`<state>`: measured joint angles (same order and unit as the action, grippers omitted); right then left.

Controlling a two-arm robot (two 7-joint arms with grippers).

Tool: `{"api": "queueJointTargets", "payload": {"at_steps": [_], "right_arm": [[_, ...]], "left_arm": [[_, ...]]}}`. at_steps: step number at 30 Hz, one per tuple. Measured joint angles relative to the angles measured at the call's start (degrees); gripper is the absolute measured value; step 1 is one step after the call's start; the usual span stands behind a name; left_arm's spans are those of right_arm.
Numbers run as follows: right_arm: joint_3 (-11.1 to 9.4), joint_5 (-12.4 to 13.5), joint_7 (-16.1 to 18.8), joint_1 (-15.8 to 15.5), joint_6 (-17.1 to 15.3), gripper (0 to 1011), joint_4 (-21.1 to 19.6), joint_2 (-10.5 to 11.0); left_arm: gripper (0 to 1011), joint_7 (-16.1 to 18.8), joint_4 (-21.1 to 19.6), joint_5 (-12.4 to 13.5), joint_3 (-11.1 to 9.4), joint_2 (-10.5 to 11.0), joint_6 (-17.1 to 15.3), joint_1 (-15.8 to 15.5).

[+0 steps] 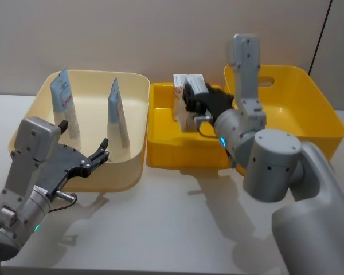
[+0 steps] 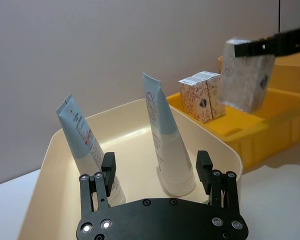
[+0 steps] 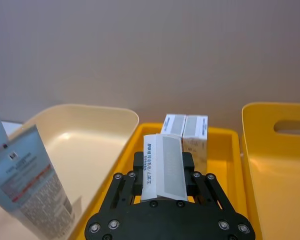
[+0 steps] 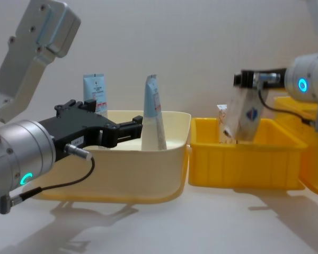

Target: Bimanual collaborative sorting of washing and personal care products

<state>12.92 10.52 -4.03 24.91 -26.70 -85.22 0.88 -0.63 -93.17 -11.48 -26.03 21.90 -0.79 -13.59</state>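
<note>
Right gripper (image 4: 249, 80): fingers clamped on tilted carton (image 4: 246, 117) above yellow tray (image 4: 238, 169). Left gripper (image 1: 105, 149): fingers spread, near table (image 1: 160, 229) left edge, facing cream tray (image 1: 135, 80) with two upright tubes (image 1: 66, 109) (image 1: 117, 112).

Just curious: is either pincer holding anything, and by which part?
The right pincer grips a carton by its top end; the left pincer is open, empty.

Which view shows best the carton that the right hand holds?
Chest view: the carton hangs whole, tilted, over the yellow tray. Left wrist sees it from afar; right wrist one face; head a part.
</note>
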Motion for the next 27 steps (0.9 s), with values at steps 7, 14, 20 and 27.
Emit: {"api": "queueJointTargets", "payload": {"at_steps": [7, 14, 20, 27], "right_arm": [[-0.1, -0.4, 0.8, 1.0, 2.2, 431, -1.8, 0.1], [-0.6, -1.4, 1.2, 2.6, 5.2, 431, -3.8, 0.4], [-1.5, -2.8, 0.3, 3.7, 7.8, 431, -5.2, 0.6], [-3.3, -4.3, -1.8, 4.7, 10.0, 431, -6.3, 0.8]], "left_arm": [[1003, 0.0, 0.0, 0.0, 0.0, 0.0, 0.0, 0.0], [1003, 0.0, 0.0, 0.0, 0.0, 0.0, 0.0, 0.0], [1003, 0.0, 0.0, 0.0, 0.0, 0.0, 0.0, 0.0], [1003, 0.0, 0.0, 0.0, 0.0, 0.0, 0.0, 0.0]]}}
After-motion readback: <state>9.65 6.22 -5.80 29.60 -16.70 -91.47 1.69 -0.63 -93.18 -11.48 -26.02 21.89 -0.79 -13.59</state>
